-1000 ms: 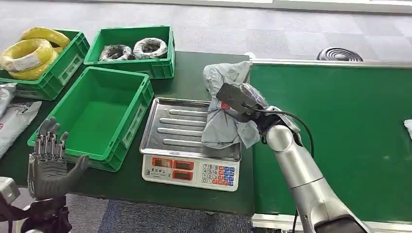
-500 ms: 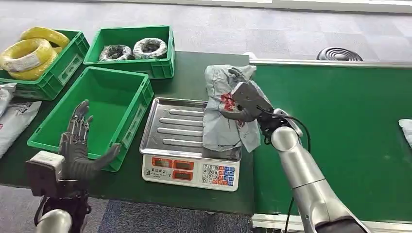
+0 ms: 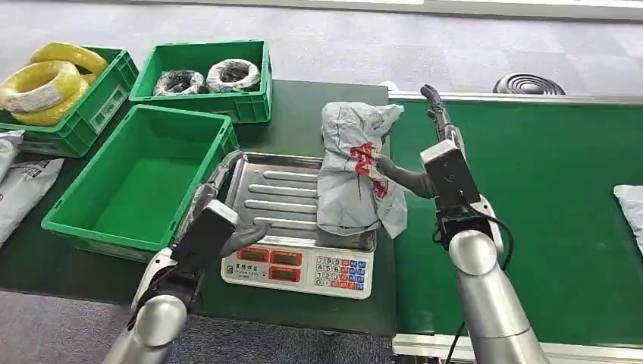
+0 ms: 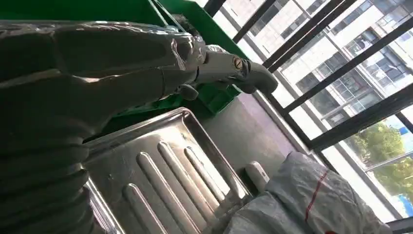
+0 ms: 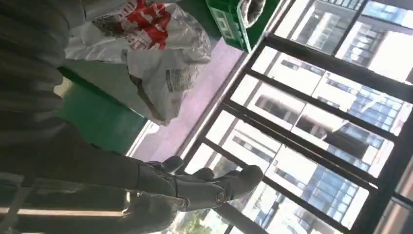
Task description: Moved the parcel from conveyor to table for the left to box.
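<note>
Since the earlier frames the right hand (image 3: 425,144) has let go of the parcel (image 3: 352,171) and has drawn back to the conveyor side, and the left hand (image 3: 220,197) has come across from the front of the empty green crate to the scale. The left hand is released, its fingers apart and holding nothing; it hovers over the near left corner of the steel tray (image 3: 280,199) of the scale (image 3: 299,267), with the wall of the empty green crate (image 3: 144,178) just beside it on its outer side. Between this hand and the parcel the ribbed tray lies bare, so this is the free room. The parcel, a crumpled grey bag with red print, lies on the far right part of the tray, and its right edge hangs over toward the conveyor belt (image 3: 531,197). The right hand stands just beside the parcel on that side, fingers spread and pointing up, empty; its thumb reaches toward the bag, but I cannot tell if it touches. Farther off stand a crate of dark coils (image 3: 205,76) and a crate of yellow coils (image 3: 53,80).
</note>
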